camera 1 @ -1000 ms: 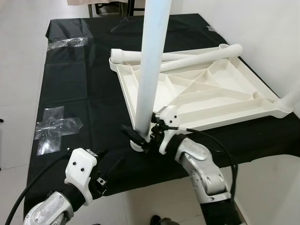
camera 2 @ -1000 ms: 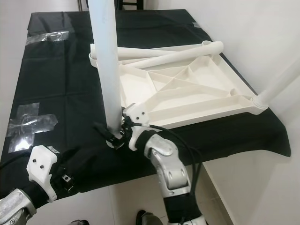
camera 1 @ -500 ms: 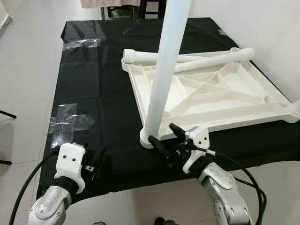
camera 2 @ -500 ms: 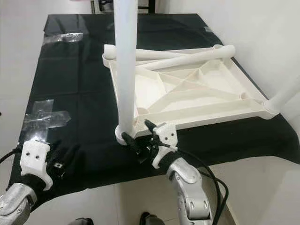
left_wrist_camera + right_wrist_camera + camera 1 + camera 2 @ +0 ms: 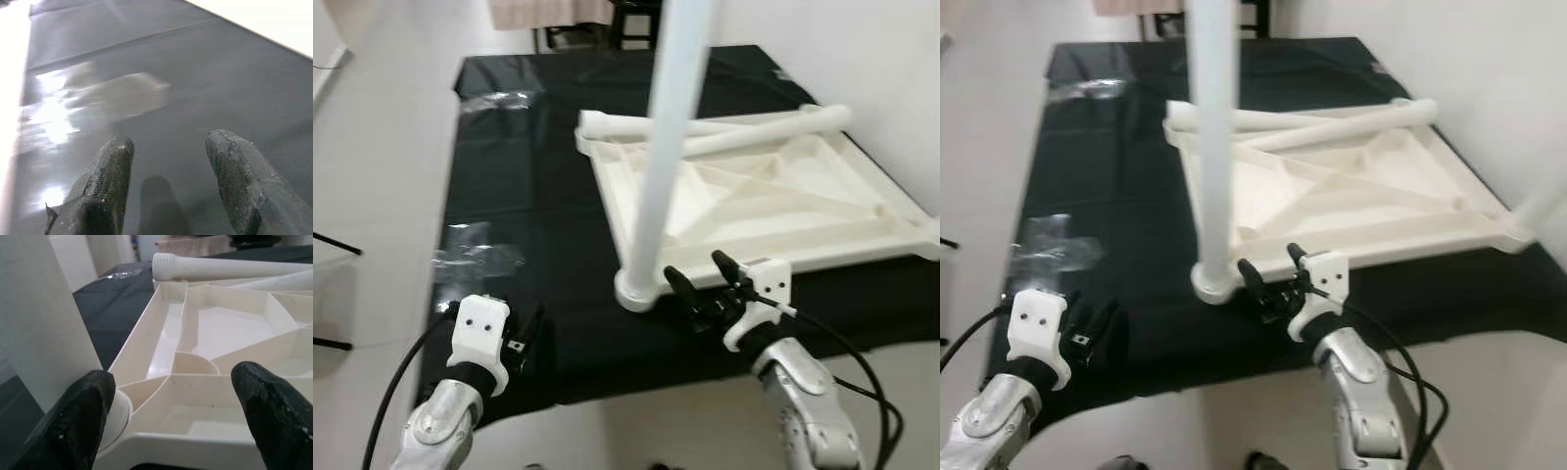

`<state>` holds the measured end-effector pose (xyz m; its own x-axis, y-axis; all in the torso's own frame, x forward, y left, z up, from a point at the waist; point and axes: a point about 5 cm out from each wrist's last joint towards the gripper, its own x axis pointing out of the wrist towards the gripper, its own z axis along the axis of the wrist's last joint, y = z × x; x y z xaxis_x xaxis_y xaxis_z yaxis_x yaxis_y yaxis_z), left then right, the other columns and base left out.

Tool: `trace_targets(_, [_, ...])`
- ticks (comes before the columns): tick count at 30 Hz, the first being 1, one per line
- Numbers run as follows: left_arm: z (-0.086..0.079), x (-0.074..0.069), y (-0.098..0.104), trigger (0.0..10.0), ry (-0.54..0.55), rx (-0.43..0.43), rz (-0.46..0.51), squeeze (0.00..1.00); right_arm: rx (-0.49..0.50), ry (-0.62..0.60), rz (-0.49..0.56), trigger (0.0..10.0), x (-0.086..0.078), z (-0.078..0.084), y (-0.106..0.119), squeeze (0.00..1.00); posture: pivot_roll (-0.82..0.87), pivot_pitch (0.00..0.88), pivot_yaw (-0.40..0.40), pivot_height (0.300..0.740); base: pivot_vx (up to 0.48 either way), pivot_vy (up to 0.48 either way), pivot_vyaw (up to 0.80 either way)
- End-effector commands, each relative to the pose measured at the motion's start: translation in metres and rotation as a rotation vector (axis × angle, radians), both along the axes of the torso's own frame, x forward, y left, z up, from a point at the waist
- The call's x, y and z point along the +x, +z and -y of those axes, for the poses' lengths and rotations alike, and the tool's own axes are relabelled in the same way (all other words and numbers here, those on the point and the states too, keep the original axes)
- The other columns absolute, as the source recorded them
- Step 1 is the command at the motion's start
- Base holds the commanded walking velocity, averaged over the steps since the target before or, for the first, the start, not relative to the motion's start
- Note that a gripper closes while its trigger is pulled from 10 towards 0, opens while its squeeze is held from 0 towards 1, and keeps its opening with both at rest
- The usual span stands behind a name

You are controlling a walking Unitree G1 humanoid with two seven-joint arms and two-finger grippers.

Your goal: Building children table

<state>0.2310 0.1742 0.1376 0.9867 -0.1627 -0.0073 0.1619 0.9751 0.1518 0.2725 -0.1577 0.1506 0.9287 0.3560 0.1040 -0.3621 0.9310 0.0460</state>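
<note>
1. The white tabletop [image 5: 773,201] lies upside down on the desk [image 5: 529,225], which is draped in black cloth. Its ribbed underside faces up, presumably so the corner sockets can take the legs.
2. One leg [image 5: 664,157] already stands upright in the near corner socket, at about 7 o'clock on the tabletop. Two loose legs [image 5: 724,127] lie across the far edge, at 12 o'clock. One shows its threaded end, so they likely wait there within reach for the remaining corners.
3. The right gripper [image 5: 702,284] sits just beside the base of the standing leg, at its 3 o'clock. Its fingers are spread apart and hold nothing. In the right wrist view the leg's base and the tabletop's corner lie between and beyond the fingertips [image 5: 80,413].
4. The left gripper [image 5: 521,338] hovers low over the bare cloth at the desk's near edge, around 8 o'clock from the tabletop, well apart from it. Its fingers are spread and empty.
5. Clear tape [image 5: 475,259] is stuck on the cloth at 9 o'clock.
</note>
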Motion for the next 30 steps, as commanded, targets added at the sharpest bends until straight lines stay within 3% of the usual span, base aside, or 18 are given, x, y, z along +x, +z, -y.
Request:
trace_targets(1, [0.0, 0.0, -0.002, 10.0, 0.005, 0.016, -0.002, 0.0, 0.013, 0.049, -0.002, 10.0, -0.002, -0.009, -0.002, 0.0, 0.07, 0.205, -0.062, 0.74, 0.0, 0.48, 0.0])
trace_targets(15, [0.007, 0.003, 0.002, 10.0, -0.026, 0.015, 0.022, 0.0, -0.044, 0.101, 0.012, 10.0, 0.007, -0.003, 0.003, 0.0, 0.07, 0.207, -0.071, 0.74, 0.0, 0.473, 0.0])
trace_targets(23, [0.012, 0.0, 0.003, 10.0, -0.067, 0.01, 0.029, 0.0, -0.12, 0.249, -0.01, 10.0, 0.009, -0.006, 0.002, 0.0, 0.08, 0.206, -0.073, 0.74, 0.0, 0.0, 0.0])
trace_targets(28, [0.013, -0.001, 0.003, 10.0, -0.076, 0.007, 0.027, 0.0, -0.128, 0.239, 0.001, 10.0, 0.015, -0.005, 0.005, 0.0, 0.08, 0.207, -0.071, 0.74, 0.0, 0.0, 0.0])
trace_targets(30, [0.015, -0.001, 0.003, 10.0, -0.089, 0.01, 0.028, 0.0, -0.157, 0.177, 0.006, 10.0, 0.026, -0.003, 0.007, 0.0, 0.09, 0.208, -0.072, 0.74, 0.0, 0.0, 0.0])
